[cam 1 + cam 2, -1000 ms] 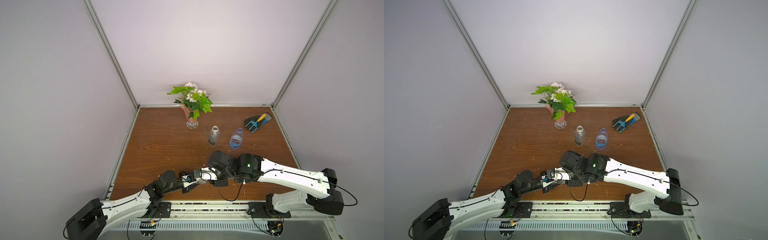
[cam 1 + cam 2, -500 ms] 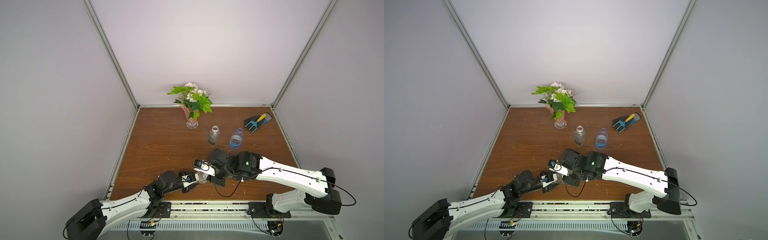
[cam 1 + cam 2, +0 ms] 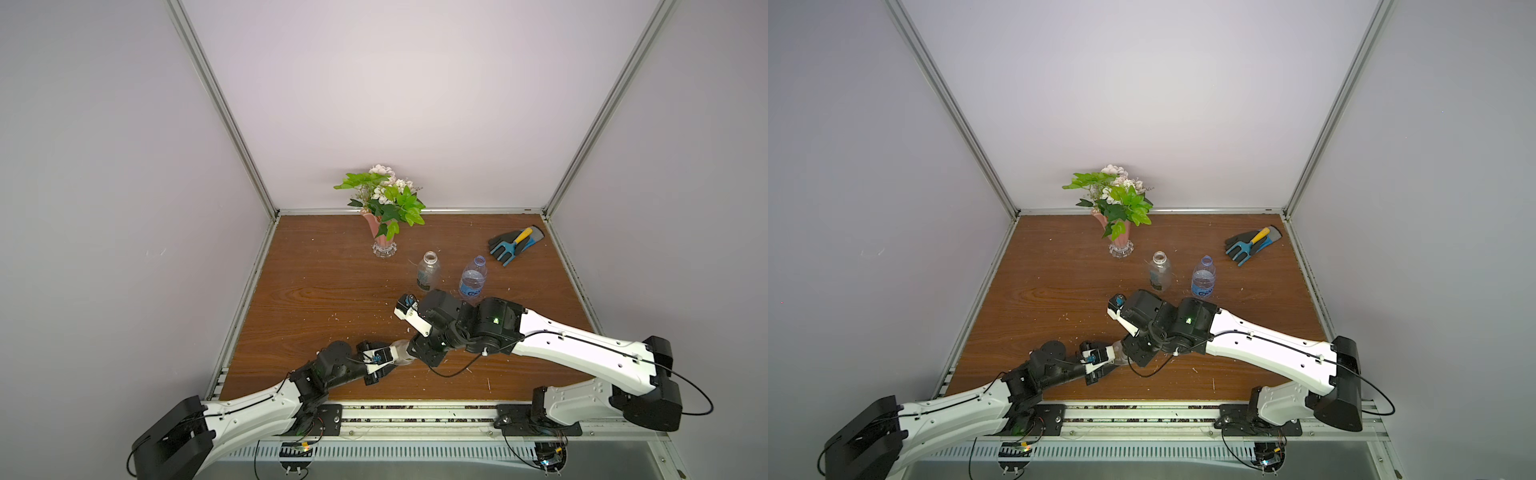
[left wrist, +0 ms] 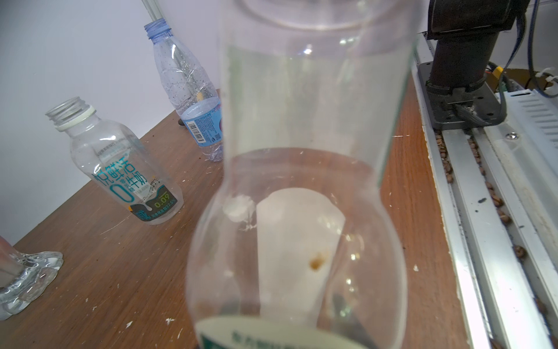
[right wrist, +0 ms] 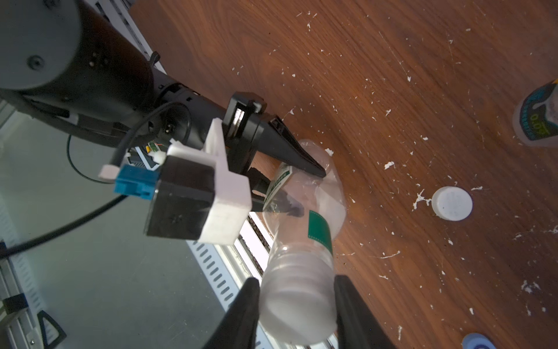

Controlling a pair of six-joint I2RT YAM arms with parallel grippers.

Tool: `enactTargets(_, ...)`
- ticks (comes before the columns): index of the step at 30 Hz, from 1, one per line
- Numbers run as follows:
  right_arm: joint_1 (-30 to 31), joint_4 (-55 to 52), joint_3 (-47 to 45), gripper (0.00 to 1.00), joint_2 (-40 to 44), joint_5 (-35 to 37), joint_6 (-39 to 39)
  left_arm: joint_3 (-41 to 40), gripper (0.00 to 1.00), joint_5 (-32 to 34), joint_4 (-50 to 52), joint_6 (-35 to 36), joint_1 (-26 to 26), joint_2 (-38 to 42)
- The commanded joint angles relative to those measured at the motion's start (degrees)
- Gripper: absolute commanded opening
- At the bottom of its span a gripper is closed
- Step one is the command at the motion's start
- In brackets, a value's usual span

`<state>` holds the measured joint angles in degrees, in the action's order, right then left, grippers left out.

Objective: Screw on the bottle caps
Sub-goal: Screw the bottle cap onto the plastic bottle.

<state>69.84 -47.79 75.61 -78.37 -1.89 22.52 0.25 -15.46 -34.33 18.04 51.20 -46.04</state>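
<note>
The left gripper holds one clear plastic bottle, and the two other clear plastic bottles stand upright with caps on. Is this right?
One part is wrong: the dark-labelled bottle and the blue-labelled bottle stand upright uncapped, as the left wrist view shows.

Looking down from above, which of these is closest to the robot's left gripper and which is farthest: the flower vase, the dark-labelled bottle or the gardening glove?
Measured from the left gripper in a top view:
1. the dark-labelled bottle, mid-table, just beyond the two arms.
2. the flower vase, at the back near the wall.
3. the gardening glove, in the far right corner.
</note>
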Motion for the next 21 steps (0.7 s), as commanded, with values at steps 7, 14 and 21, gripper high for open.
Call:
enactTargets(7, 0.13, 0.08, 3.11, 0.62, 5.31, 5.89, -8.85, 2.39, 0.44, -1.76, -10.15, -0.47, -0.48, 0.54)
enactTargets(14, 0.25, 6.34, -4.6, 0.88, 17.57, 0.88, -41.75, 2.84, 0.45, -5.45, -9.18, -0.04, -0.47, -0.54)
enactTargets(21, 0.28, 2.67, -5.59, 0.81, 17.87, -3.58, -64.05, 4.15, 0.45, -8.31, -8.23, -0.33, -0.48, -2.55)
